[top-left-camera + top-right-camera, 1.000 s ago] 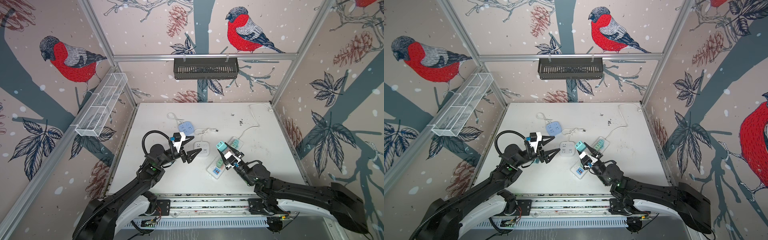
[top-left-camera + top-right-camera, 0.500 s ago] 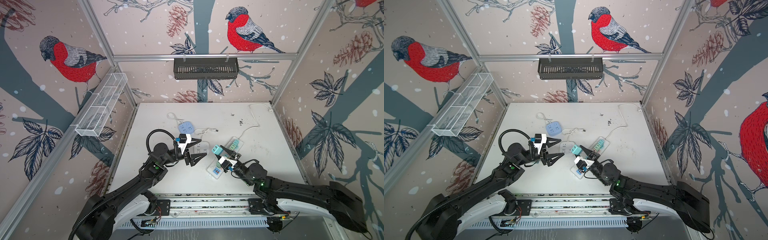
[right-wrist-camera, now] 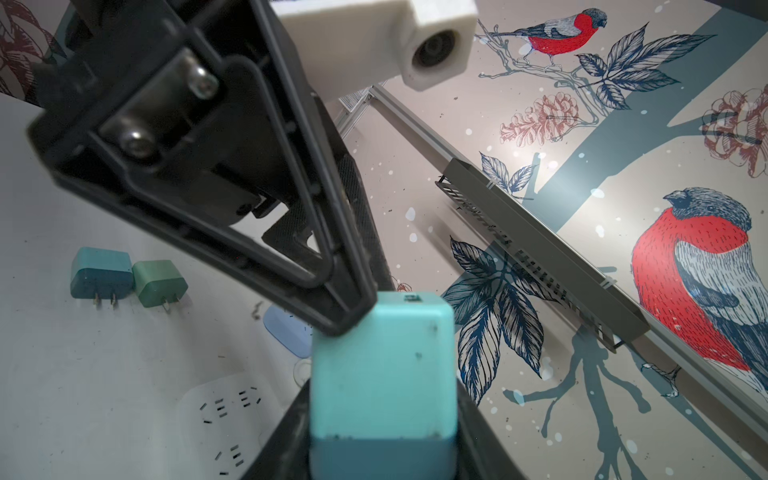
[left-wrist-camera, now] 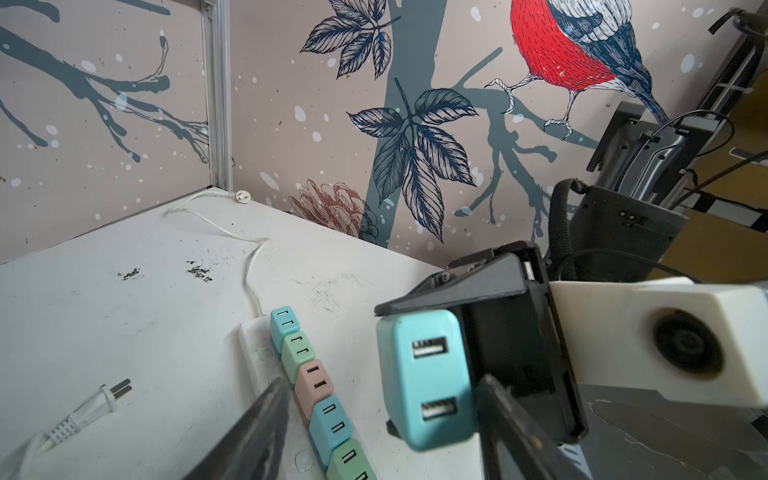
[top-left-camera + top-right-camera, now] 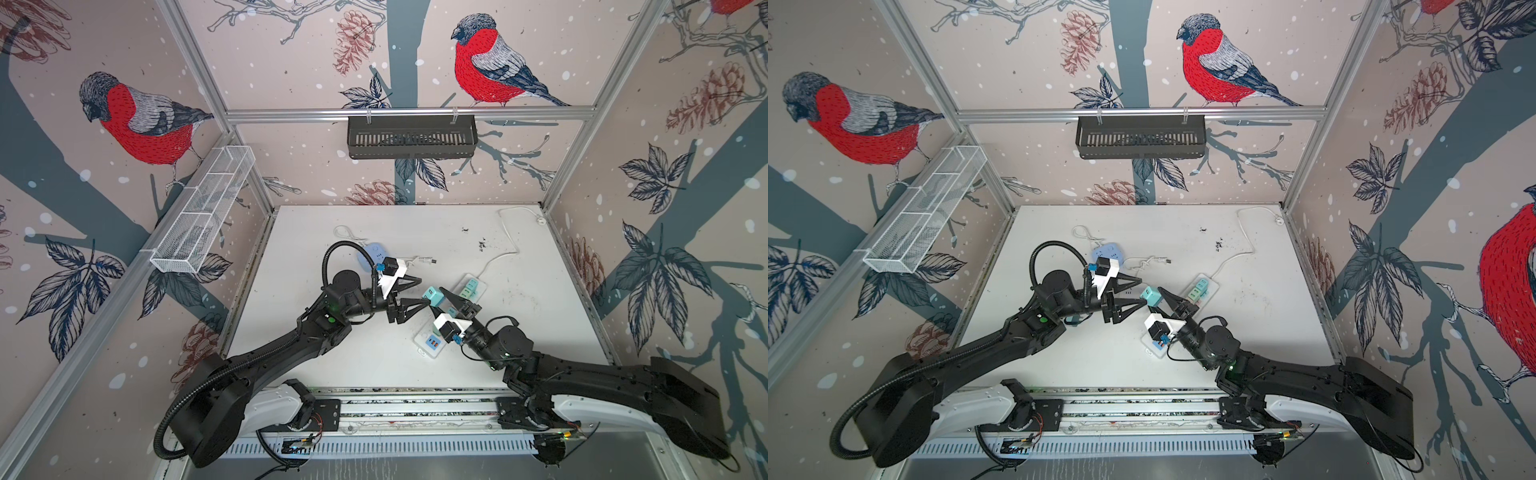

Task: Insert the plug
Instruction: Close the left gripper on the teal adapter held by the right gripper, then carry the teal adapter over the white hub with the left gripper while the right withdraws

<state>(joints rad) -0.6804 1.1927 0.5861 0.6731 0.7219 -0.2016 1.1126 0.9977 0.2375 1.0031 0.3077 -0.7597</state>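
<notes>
Both top views look steeply down over the whole worktop (image 5: 374, 365); both wrist views sit close, sharing the plug (image 4: 424, 374).

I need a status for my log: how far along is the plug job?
Done: the plug is off the table, clamped in the right gripper. In hand: the left gripper is open around it, apparently for a handover. Left: pushing it into a free socket, perhaps on the white strip.

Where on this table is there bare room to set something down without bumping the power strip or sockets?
Widest free patch: between the power strip and the right wall. Also bare: the band along the back wall beyond the blue socket. Crowded: the middle, where left gripper and right gripper meet at the teal adapter.
</notes>
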